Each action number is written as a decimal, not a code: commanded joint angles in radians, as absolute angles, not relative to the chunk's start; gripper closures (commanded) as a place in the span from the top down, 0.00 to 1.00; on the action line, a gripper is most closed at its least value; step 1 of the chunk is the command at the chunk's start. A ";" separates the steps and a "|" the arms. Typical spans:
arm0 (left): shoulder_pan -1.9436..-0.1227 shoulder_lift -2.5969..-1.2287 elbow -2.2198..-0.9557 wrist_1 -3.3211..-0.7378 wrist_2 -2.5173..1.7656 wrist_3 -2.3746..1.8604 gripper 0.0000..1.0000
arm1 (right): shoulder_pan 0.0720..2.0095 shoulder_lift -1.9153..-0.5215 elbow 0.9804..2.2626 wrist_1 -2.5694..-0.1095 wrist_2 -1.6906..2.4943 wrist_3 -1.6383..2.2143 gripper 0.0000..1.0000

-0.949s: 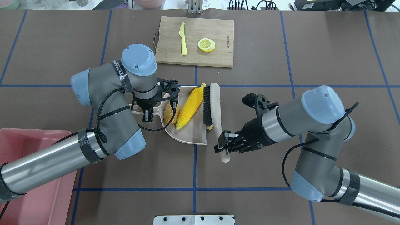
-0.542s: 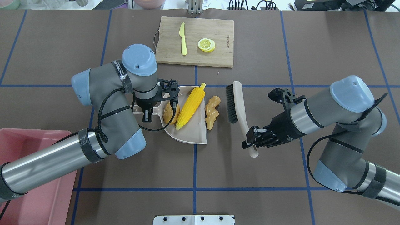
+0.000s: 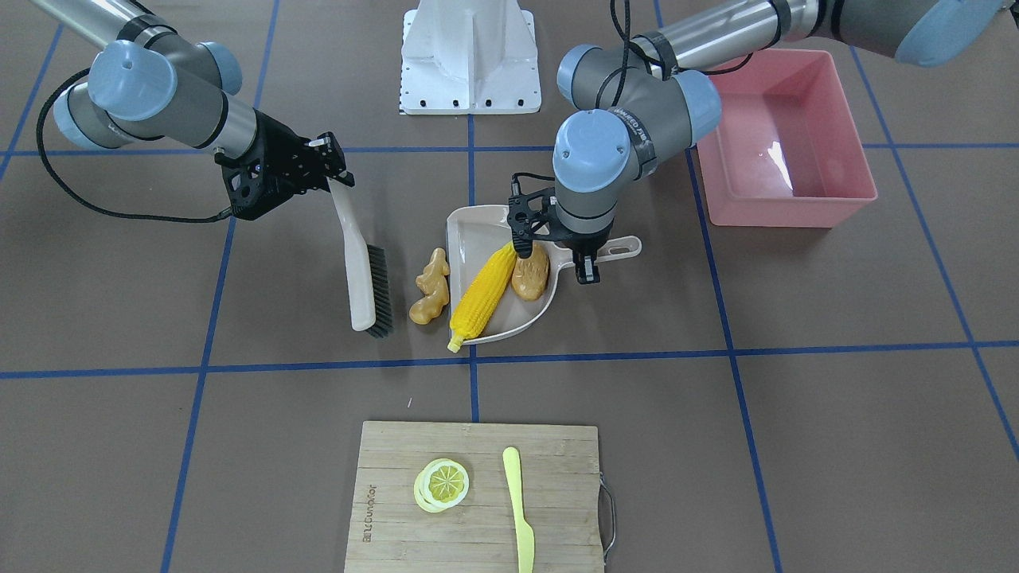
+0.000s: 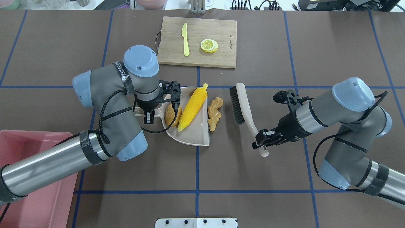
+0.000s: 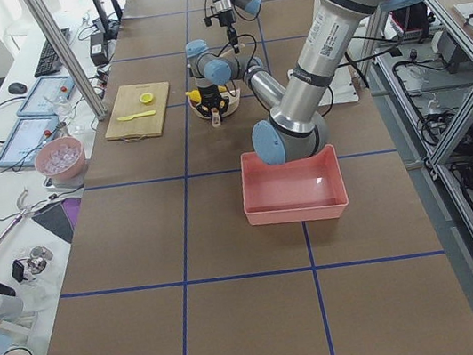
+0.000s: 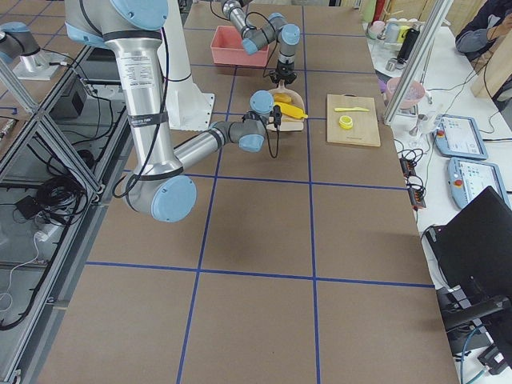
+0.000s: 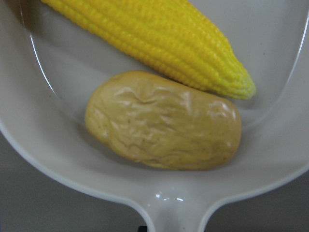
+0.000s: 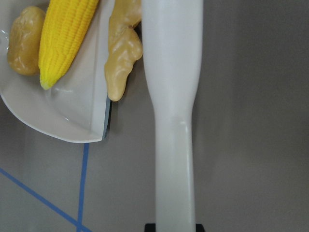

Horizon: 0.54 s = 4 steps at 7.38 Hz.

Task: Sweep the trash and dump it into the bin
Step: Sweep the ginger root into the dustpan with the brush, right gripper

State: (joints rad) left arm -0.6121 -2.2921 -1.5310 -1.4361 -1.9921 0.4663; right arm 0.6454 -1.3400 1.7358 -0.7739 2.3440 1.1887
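Bin (image 4: pixel 34 132) is sitting at 8 o'clock in the overhead view, well apart from the dustpan (image 4: pixel 197 134) at centre, whose mouth is facing 3 o'clock. Left gripper (image 4: pixel 147 116) is clamping the dustpan by its handle, at 9 o'clock. Right gripper (image 4: pixel 262 142) is gripping the brush (image 4: pixel 245 106) by its handle end, bristles facing 9 o'clock. Corn (image 4: pixel 191 109) is lying in the dustpan, its long axis running 1 to 7 o'clock and its stem end overhanging the rim at 1. Potato (image 4: pixel 173 115) is resting beside it, against the back wall. Ginger (image 4: pixel 214 114) is lying outside, right at the lip, its long axis running 12 to 6, with the bristles near but apart. All three are looking light, hard and slick. The ginger is probably wanting a broadside push, and the dustpan a level carry by its handle.
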 commanded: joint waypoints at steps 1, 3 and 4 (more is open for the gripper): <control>-0.612 -2.292 -1.531 -1.437 -1.993 0.466 0.00 | 0.634 -1.281 1.681 -0.773 2.338 1.175 0.00; -0.612 -2.290 -1.531 -1.436 -1.993 0.466 0.00 | 0.630 -1.260 1.684 -0.773 2.336 1.206 0.00; -0.614 -2.290 -1.531 -1.433 -1.993 0.468 0.00 | 0.605 -1.244 1.683 -0.772 2.335 1.236 0.00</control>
